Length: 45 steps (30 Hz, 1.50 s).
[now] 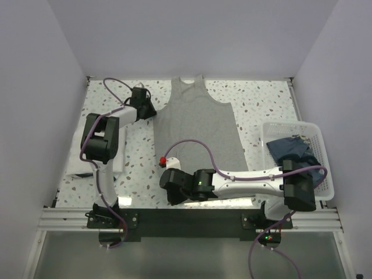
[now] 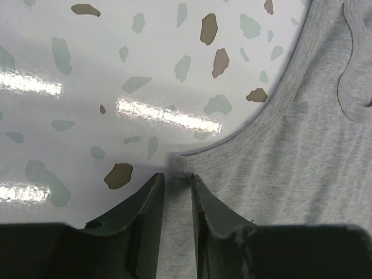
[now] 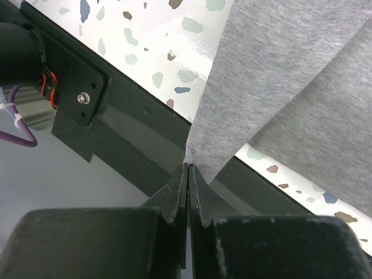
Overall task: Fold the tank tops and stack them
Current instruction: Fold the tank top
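The light heather grey tank top lies flat on the speckled table, straps at the far edge. My left gripper is at its left armhole. In the left wrist view its jaws stand a narrow gap apart, with the side edge of the grey fabric between them, just below the armhole corner. My right gripper is over the black front rail, shut on a hem corner of the grey top, which stretches up from the jaws. A white folded cloth, probably the white tank top, lies under the left arm.
A white lattice basket at the right edge holds dark blue clothing. The black mounting rail runs along the near edge. White walls close in the table on three sides.
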Available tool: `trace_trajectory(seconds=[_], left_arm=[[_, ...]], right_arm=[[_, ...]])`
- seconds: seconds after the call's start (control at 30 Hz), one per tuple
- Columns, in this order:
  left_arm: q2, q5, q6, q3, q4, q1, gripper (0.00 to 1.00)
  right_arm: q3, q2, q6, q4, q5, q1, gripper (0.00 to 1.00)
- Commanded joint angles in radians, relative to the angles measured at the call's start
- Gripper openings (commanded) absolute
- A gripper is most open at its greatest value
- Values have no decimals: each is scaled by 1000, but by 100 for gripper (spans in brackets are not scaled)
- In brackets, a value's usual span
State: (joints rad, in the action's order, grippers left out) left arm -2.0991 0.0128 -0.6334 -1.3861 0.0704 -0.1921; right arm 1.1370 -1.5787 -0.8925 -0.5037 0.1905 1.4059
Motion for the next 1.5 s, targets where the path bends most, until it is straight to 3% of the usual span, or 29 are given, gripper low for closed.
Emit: trace_trajectory(seconds=[0.0,0.27,0.63,0.9,1.47], left_arm=[[-47,19,32,-1,17,-4,29],[10,55,14,9,-29,-1,0],[83,121,12,-39,15,69,0],[77,121,41,-85,48,83,0],[54,93,-8,-159,77,0,0]], right_arm=[[-5,33,-26,13,7,-1,0],[10,-29,-26,68,-5,-1,0],[202,-291,1,223,-125,7,0],[264,-342,-3,248,-154,7,0],[-40,-116,-86,350,-65,-41,0]])
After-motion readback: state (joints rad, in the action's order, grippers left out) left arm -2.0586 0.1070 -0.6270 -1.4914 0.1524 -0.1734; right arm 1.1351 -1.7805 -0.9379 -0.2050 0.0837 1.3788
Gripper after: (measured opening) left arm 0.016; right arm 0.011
